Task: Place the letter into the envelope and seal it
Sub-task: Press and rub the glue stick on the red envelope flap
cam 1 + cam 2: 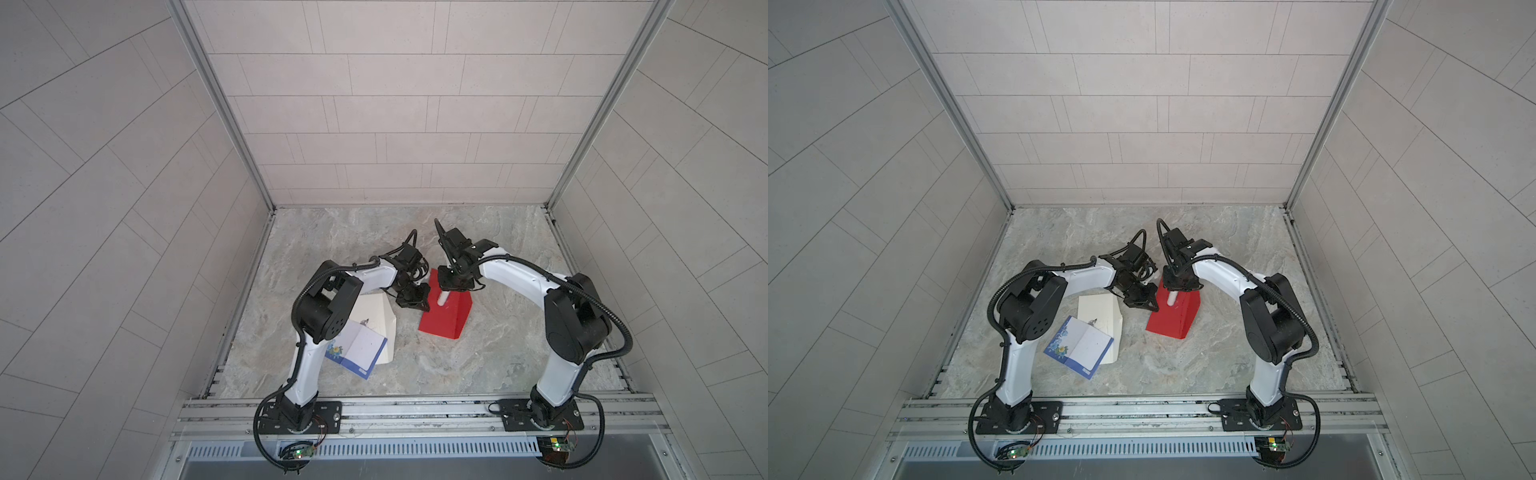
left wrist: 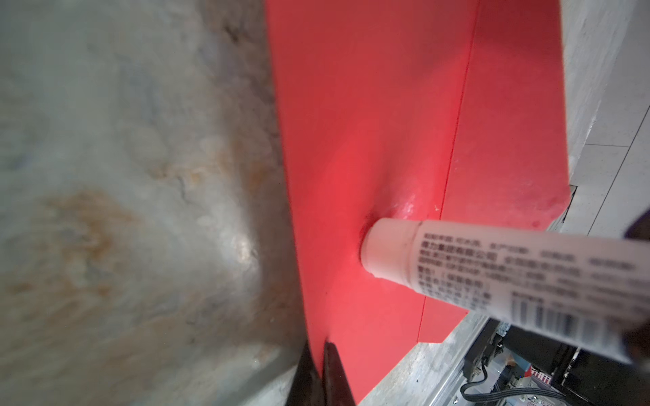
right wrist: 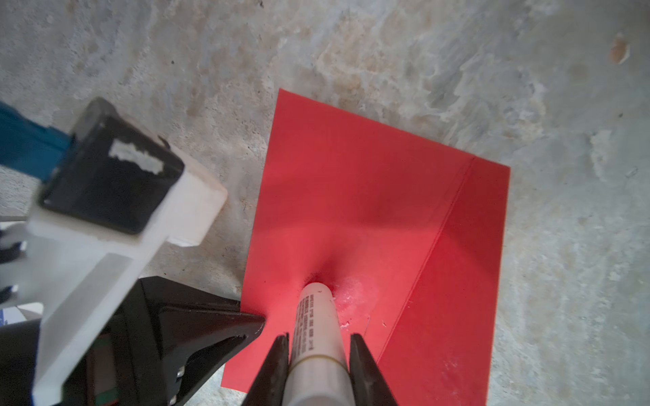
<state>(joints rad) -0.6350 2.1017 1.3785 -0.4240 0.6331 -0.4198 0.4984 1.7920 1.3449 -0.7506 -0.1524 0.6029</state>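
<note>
Okay, envelope lies mid-frame on bench: looks thin, light, floppy, likely slides; grab an edge. Left hand pinches its left edge; right hand clamps glue stick pressing it. Letter lower left, outside.

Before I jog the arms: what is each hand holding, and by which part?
Right hand grips the glue stick by its barrel, tip on the red envelope. Left hand pinches that envelope's edge.
</note>
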